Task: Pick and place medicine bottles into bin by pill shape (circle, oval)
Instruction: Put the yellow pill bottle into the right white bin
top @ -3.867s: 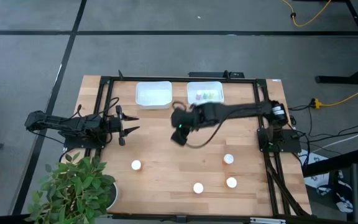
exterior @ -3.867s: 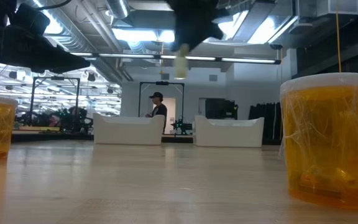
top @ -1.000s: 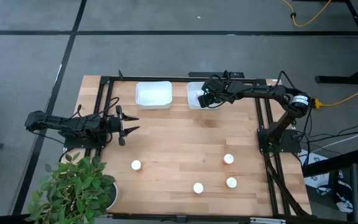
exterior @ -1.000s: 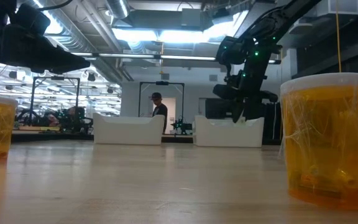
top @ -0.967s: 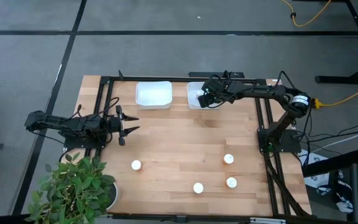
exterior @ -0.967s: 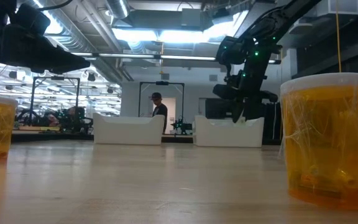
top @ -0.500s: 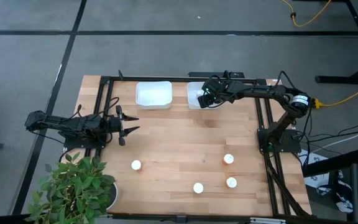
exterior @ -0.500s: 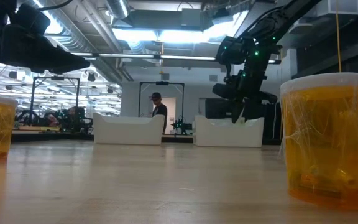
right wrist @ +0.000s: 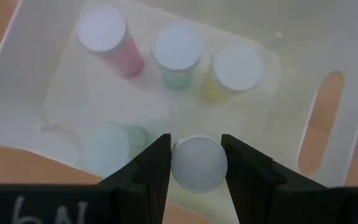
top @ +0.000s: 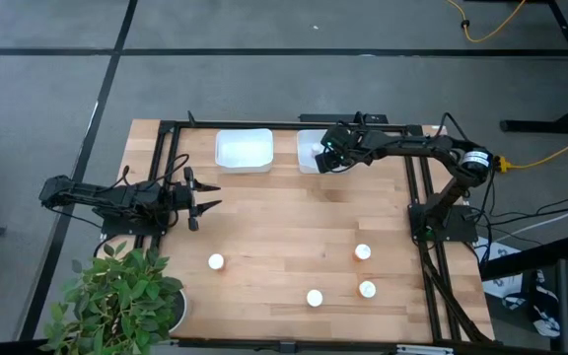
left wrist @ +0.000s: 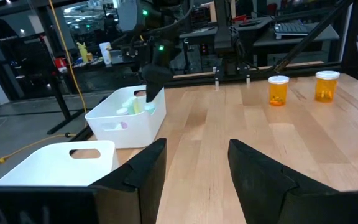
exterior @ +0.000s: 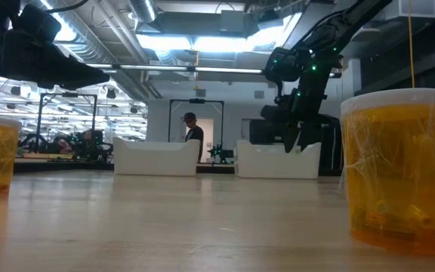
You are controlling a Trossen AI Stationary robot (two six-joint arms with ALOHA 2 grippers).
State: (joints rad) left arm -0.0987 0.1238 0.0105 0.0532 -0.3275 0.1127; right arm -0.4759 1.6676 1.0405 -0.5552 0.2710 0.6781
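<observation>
My right gripper (right wrist: 194, 143) hangs inside the right white bin (top: 307, 141), shut on a white-capped medicine bottle (right wrist: 197, 167). Below it in that bin stand a pink bottle (right wrist: 108, 35), a green one (right wrist: 178, 50), a yellow one (right wrist: 236, 70) and a pale green one (right wrist: 107, 144). In the high view the right gripper (top: 325, 158) is at the bin's front edge. Several white-capped bottles (top: 216, 261) (top: 315, 297) (top: 363, 252) stand on the table's front half. My left gripper (top: 210, 196) waits open at the left, nothing between its fingers.
A second white bin (top: 244, 150) sits left of the first. A potted plant (top: 116, 301) covers the front left corner. Black frame rails (top: 422, 197) run along the table's sides. A person (exterior: 193, 128) stands far off in the room behind.
Over several seconds my right arm carried a bottle from the table's middle to the right bin. In the last second it only shifted slightly. The left arm stayed still.
</observation>
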